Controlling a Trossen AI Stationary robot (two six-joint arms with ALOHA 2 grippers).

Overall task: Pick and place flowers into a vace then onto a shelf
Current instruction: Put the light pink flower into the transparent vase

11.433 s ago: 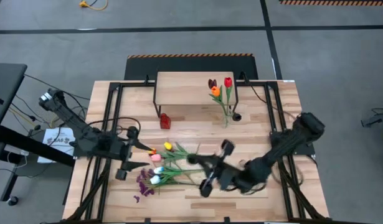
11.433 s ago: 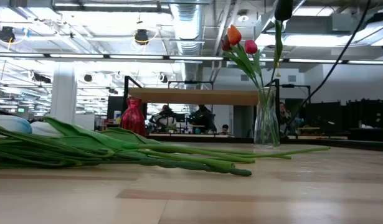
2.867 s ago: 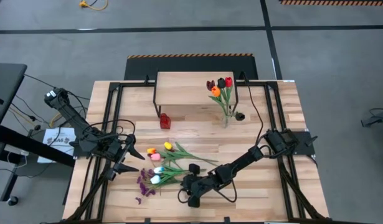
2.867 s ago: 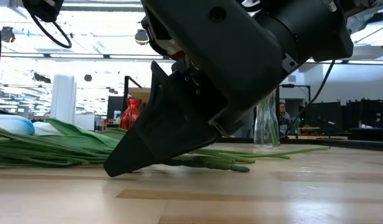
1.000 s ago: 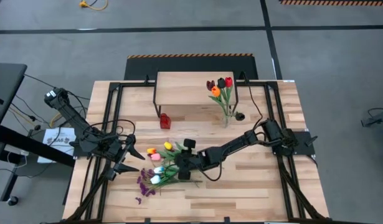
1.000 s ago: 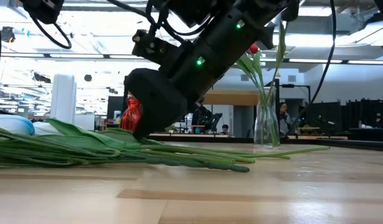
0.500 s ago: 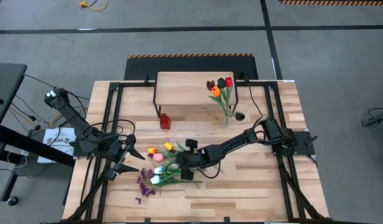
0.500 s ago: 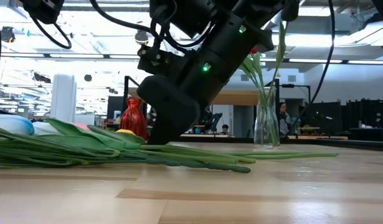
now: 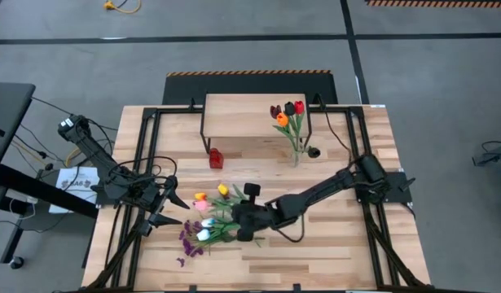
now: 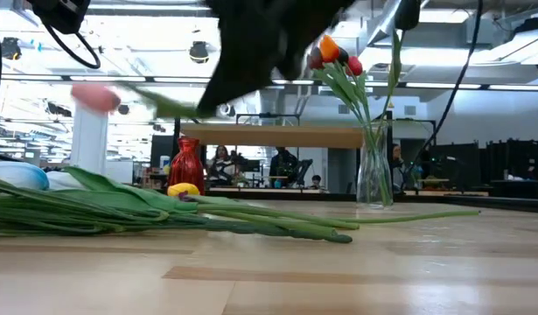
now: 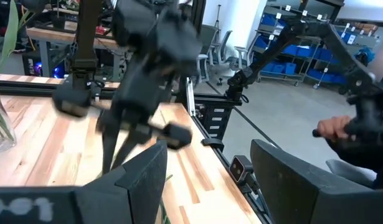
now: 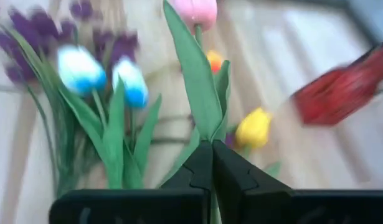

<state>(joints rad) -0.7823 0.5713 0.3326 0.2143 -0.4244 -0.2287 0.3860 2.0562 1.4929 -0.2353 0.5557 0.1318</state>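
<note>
Loose flowers (image 9: 208,228) lie in a pile on the table's near left; in the low view their stems (image 10: 164,214) rest flat on the wood. My right gripper (image 12: 211,152) is shut on a pink tulip (image 10: 95,96) above the pile, also seen as pink tulip (image 9: 204,207) from above. A glass vase (image 10: 374,171) with red, orange and dark tulips (image 9: 287,114) stands by the shelf (image 9: 254,114). My left gripper (image 11: 207,186) waits open at the table's left (image 9: 170,207). My right gripper pinches the pink tulip's stem and leaf bases (image 12: 208,132) between its two fingertips, well below the bloom. The fingers slant down from the table's right. The tulip is lifted clear of the pile, lying nearly level with its bloom (image 12: 197,9) toward the table's left.
A small red vase (image 9: 216,157) stands near the shelf's left leg. Yellow tulips (image 9: 223,190), white ones (image 9: 203,234) and purple sprigs (image 9: 187,240) stay in the pile. Black frame rails run along both table sides. Bare wood lies at the near right.
My right gripper has taken hold of the pink tulip and risen with it. The tulip has come up off the pile and now hangs clear above it, while the other flowers stay where they lay.
</note>
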